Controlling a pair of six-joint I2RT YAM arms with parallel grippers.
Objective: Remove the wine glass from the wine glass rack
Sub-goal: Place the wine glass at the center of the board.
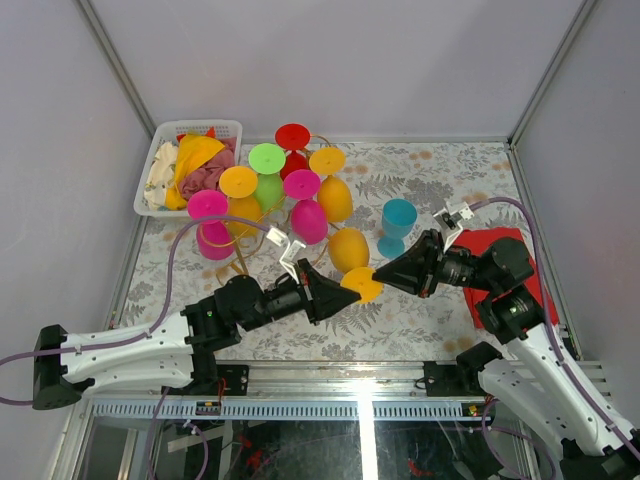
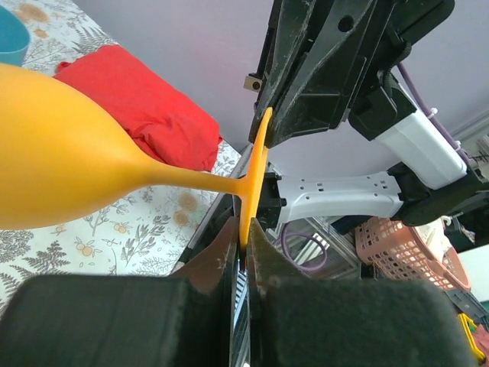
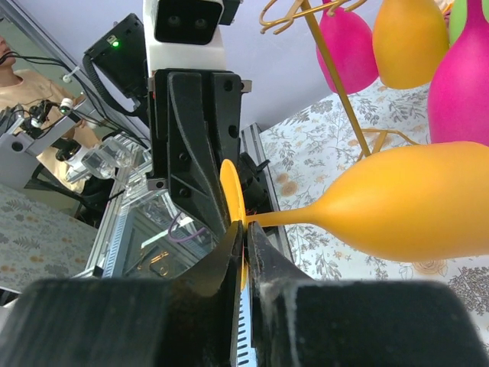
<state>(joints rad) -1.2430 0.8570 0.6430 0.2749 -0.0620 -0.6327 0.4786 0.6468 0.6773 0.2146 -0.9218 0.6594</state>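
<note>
Near the front edge of the bench [image 1: 430, 325], the left claw [image 2: 244, 237] and the right claw [image 3: 244, 238] meet nose to nose, each clenched on the thin foot disc of the orange wine glass [image 1: 349, 250]. The glass lies sideways in the air, its bowl pointing away towards the wine glass rack [image 3: 331, 73] and apart from the gold post. A teal glass [image 1: 398, 222] stands just right of it and a red cloth [image 2: 145, 107] lies beyond. Bright glasses crowd the rack, with a white basket [image 1: 148, 180] at far left. The bench cover is floral, and grey walls close three sides.
</note>
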